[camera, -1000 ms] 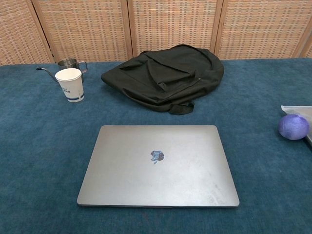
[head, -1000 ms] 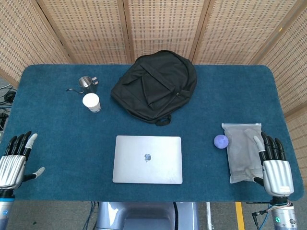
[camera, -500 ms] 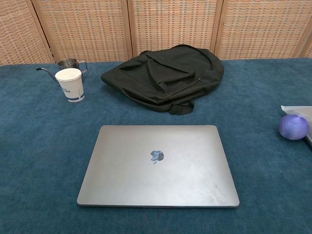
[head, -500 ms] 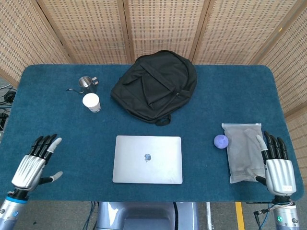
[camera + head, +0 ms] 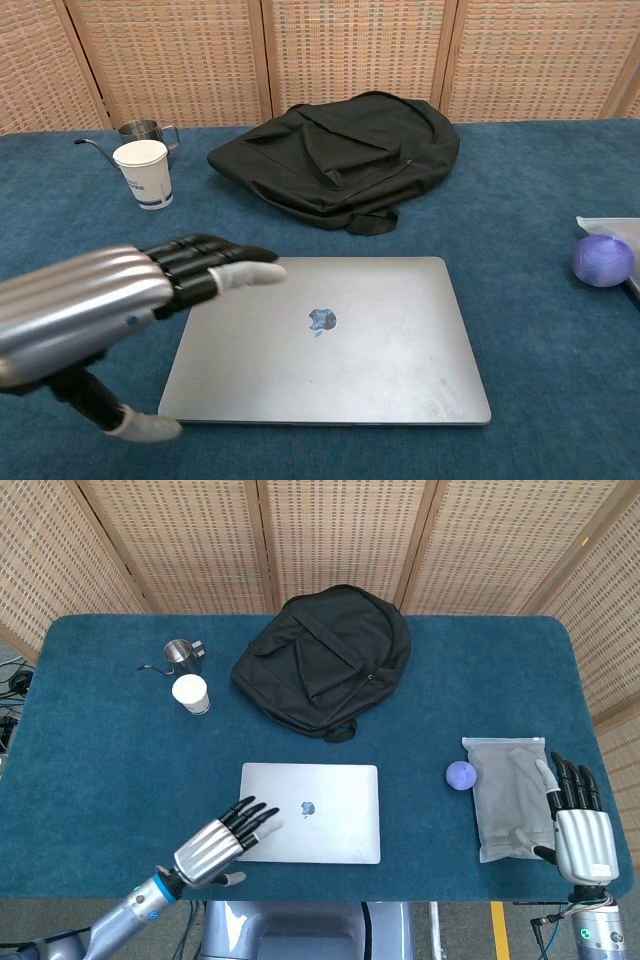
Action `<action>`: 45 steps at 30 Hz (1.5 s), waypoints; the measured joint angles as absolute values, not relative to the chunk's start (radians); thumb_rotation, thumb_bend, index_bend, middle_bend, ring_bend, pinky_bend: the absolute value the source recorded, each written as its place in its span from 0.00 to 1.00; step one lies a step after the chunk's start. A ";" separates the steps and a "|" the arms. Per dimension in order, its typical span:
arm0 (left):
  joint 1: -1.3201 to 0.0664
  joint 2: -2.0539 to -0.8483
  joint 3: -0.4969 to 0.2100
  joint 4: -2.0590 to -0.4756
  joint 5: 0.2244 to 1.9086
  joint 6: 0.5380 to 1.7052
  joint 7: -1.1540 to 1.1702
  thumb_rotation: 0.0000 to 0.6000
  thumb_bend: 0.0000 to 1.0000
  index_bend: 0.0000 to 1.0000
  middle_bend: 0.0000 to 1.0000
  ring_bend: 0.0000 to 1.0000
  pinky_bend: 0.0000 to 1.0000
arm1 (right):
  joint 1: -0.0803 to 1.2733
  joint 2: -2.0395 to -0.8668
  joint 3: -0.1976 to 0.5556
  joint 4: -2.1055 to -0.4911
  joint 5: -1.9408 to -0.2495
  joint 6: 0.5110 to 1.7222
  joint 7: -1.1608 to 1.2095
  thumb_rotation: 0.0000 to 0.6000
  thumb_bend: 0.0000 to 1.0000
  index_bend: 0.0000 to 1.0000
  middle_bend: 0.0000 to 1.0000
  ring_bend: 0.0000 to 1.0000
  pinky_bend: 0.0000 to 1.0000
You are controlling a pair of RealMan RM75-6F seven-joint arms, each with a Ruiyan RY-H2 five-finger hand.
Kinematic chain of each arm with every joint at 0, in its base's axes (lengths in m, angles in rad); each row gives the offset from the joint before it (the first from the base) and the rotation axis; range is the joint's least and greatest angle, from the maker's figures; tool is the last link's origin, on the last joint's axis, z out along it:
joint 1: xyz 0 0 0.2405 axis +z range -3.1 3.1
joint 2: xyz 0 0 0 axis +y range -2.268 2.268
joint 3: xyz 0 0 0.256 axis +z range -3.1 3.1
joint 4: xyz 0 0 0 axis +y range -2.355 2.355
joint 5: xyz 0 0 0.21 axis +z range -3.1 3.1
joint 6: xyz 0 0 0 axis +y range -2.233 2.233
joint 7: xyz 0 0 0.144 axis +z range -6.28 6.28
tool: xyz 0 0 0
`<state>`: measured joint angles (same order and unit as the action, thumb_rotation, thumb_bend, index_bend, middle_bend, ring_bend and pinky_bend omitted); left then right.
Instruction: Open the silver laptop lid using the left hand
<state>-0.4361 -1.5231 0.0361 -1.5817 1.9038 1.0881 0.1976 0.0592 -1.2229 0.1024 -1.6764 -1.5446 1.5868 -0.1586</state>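
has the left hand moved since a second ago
Yes. The left hand has swung in from the table's left edge toward the silver laptop, its fingers now over the lid's near-left corner; the lid is closed.

Desk: teal blue. Laptop: silver. Backpack: black. Paper cup: white. Ball: purple. Left hand: silver, fingers black with pale tips.

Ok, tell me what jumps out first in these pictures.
The left hand, fingers spread, hovers over the near left corner of the closed silver laptop at the table's front middle. Behind it slumps a black backpack. The right hand hovers open at the front right beside a grey pouch.
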 measured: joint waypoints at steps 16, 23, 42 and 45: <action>-0.561 -1.830 -0.037 -1.442 1.759 0.913 0.437 1.00 0.00 0.00 0.00 0.00 0.00 | 0.069 -1.218 0.100 -1.668 -1.534 1.560 -0.133 1.00 0.00 0.00 0.00 0.00 0.00; -0.588 -1.879 -0.045 -1.391 1.727 0.913 0.464 1.00 0.00 0.00 0.00 0.00 0.00 | 0.071 -1.215 0.103 -1.666 -1.524 1.555 -0.123 1.00 0.00 0.00 0.00 0.00 0.00; -0.620 -1.923 -0.053 -1.340 1.644 0.931 0.506 1.00 0.05 0.00 0.00 0.00 0.00 | 0.072 -1.204 0.105 -1.667 -1.514 1.548 -0.103 1.00 0.00 0.00 0.00 0.00 0.00; -0.626 -1.927 -0.054 -1.337 1.635 0.933 0.514 1.00 0.14 0.00 0.00 0.00 0.00 | 0.072 -1.204 0.104 -1.667 -1.513 1.547 -0.102 1.00 0.00 0.00 0.00 0.00 0.00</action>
<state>-0.6258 -1.9269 -0.0537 -1.3366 1.6351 0.9329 0.5145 0.0724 -1.2041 0.1039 -1.6675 -1.5133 1.5466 -0.1024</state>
